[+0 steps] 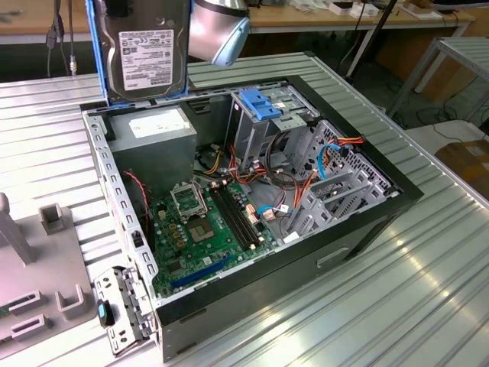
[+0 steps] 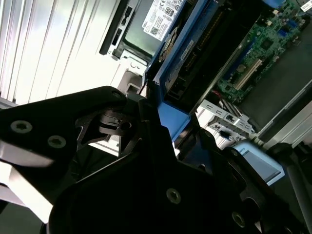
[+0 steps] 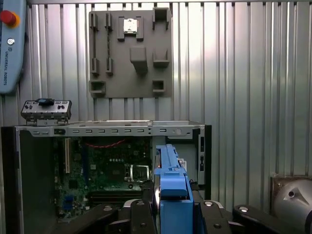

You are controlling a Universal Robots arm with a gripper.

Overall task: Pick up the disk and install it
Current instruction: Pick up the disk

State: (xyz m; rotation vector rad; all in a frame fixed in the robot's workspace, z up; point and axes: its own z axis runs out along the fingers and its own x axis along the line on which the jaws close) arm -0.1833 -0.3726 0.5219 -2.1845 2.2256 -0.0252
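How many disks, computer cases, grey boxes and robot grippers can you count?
disk: 1
computer case: 1
grey box with a white label: 1
gripper, shut on the disk: 1
Total: 4

3 elevated views over computer case [image 1: 229, 306]

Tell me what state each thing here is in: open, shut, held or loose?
disk, upright, held above the case, clamped by its blue rail.
gripper, shut on the disk.
computer case, lying on its side, open, insides exposed.
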